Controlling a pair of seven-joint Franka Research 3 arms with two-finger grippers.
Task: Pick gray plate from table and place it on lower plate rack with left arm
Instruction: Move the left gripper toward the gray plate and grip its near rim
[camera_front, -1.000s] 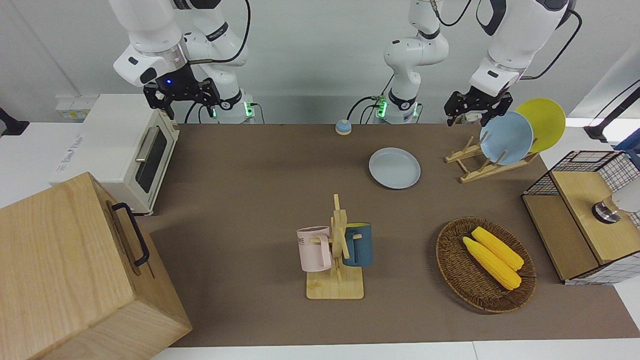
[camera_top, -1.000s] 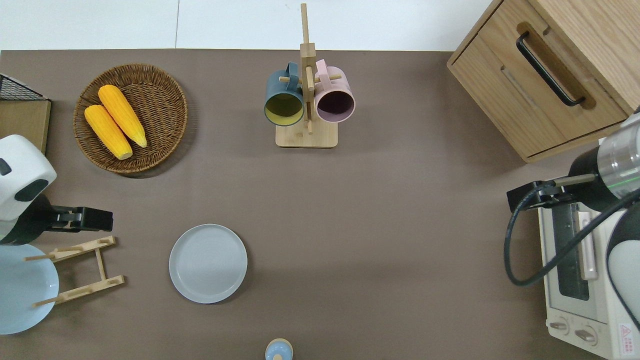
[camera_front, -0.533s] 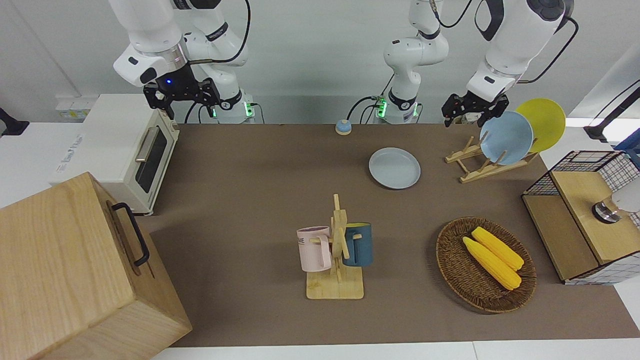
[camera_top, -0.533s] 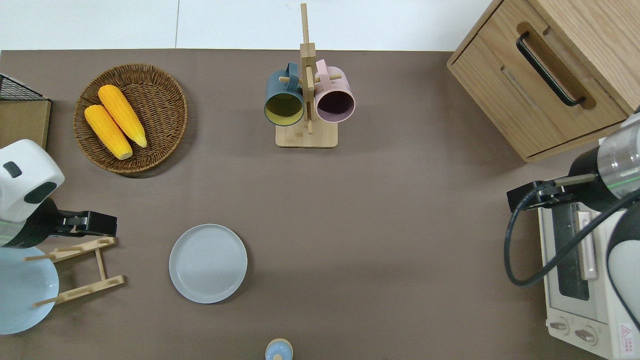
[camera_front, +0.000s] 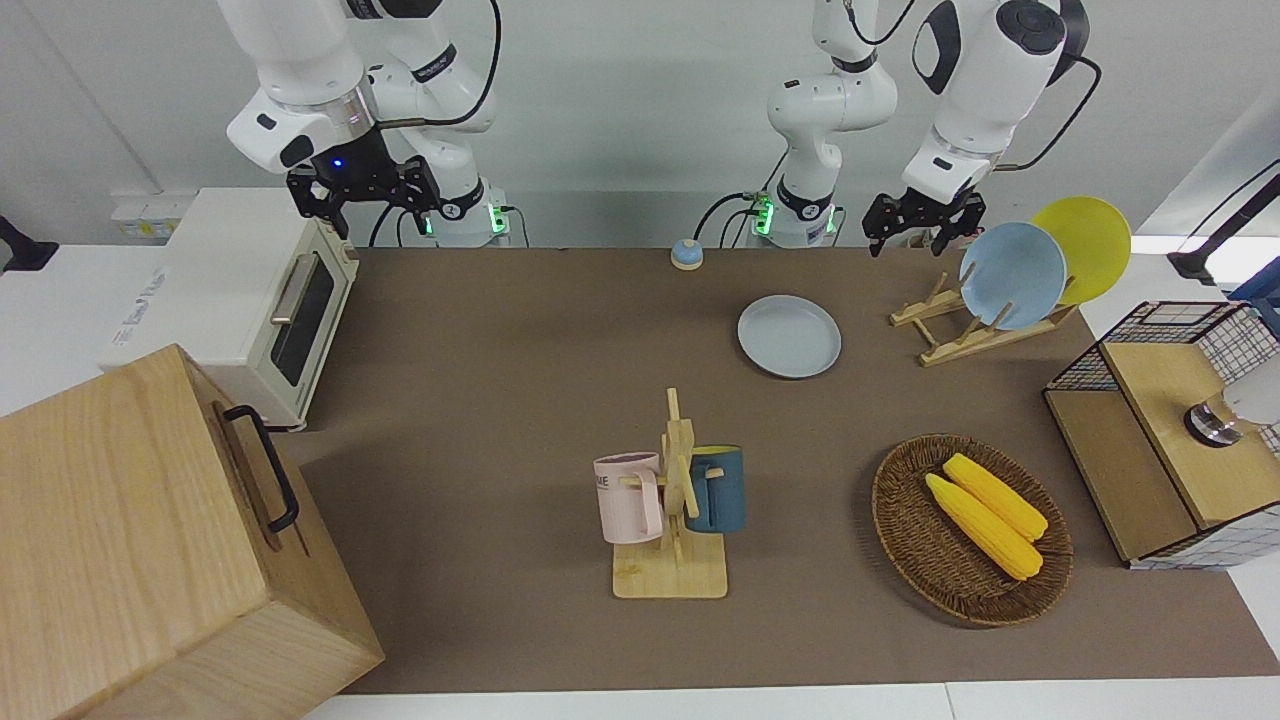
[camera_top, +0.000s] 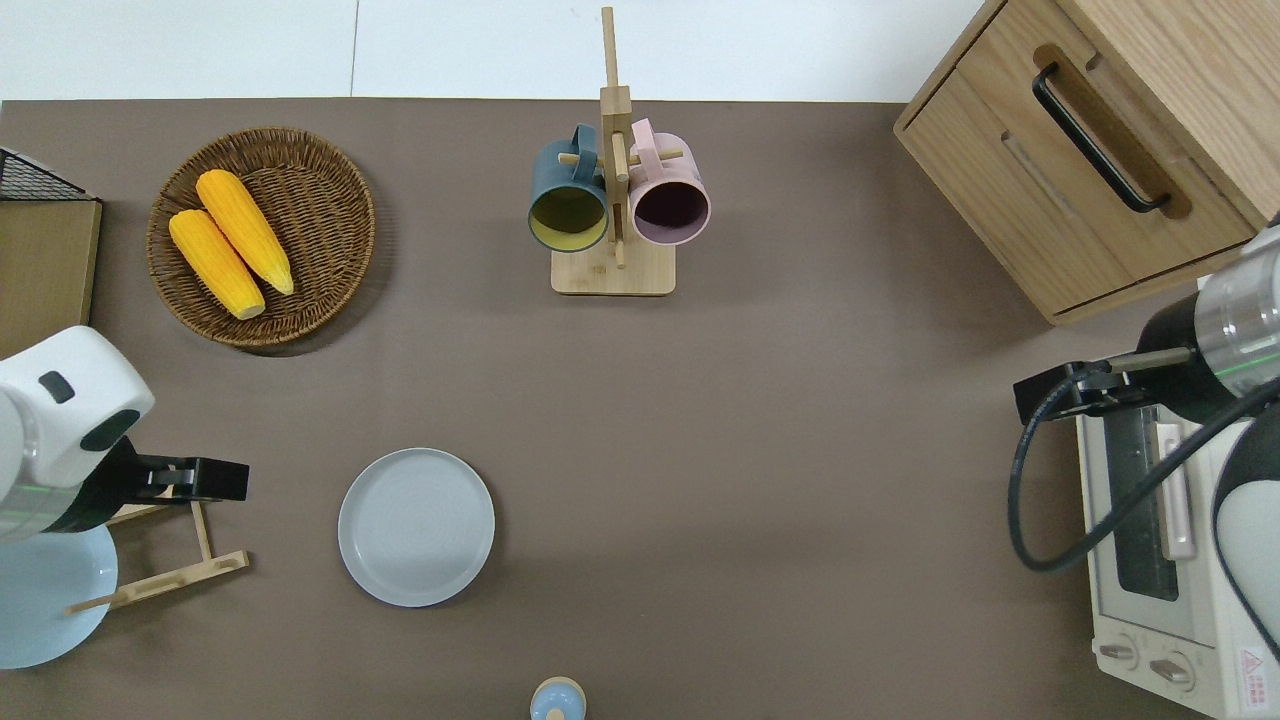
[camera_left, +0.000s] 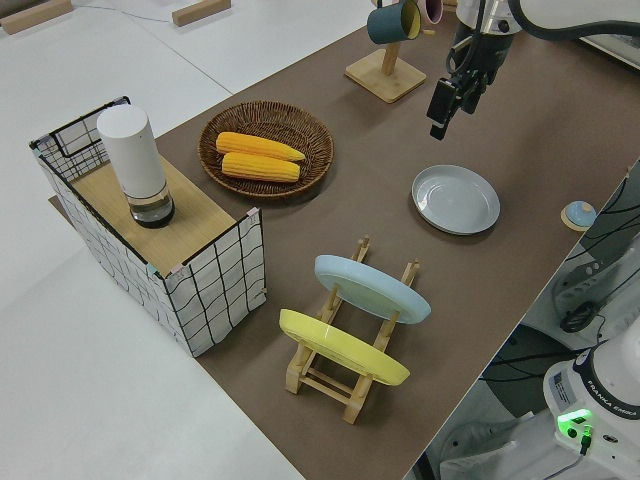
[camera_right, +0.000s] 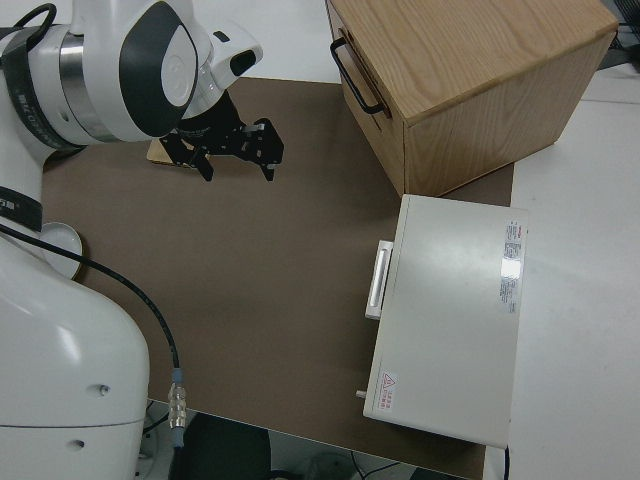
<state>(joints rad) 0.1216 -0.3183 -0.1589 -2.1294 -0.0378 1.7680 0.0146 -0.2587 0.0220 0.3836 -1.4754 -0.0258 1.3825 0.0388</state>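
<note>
The gray plate (camera_front: 789, 336) (camera_top: 416, 527) (camera_left: 456, 199) lies flat on the brown table (camera_front: 520, 360), beside the plate rack (camera_front: 965, 335) (camera_top: 170, 575) (camera_left: 345, 375) at the left arm's end. A sky-blue plate (camera_front: 1012, 275) and a yellow plate (camera_front: 1090, 245) lean in the rack's upper slots; its lower pegs stand bare. My left gripper (camera_front: 912, 236) (camera_top: 232, 480) (camera_left: 441, 112) hangs open and empty over the rack's lower end, a short way from the gray plate. The right gripper (camera_front: 365, 205) (camera_right: 237, 165) is parked, open.
A wooden mug stand (camera_front: 672, 520) with a pink and a dark blue mug stands mid-table. A wicker basket (camera_front: 900, 540) with corn, a wire-sided box (camera_front: 1165, 420), a small blue bell (camera_front: 686, 254), a toaster oven (camera_front: 260, 300) and a wooden cabinet (camera_front: 150, 540) ring the table.
The left gripper has drifted away from the sky-blue plate, along the rack toward the gray plate. The plates and the right arm have stayed put.
</note>
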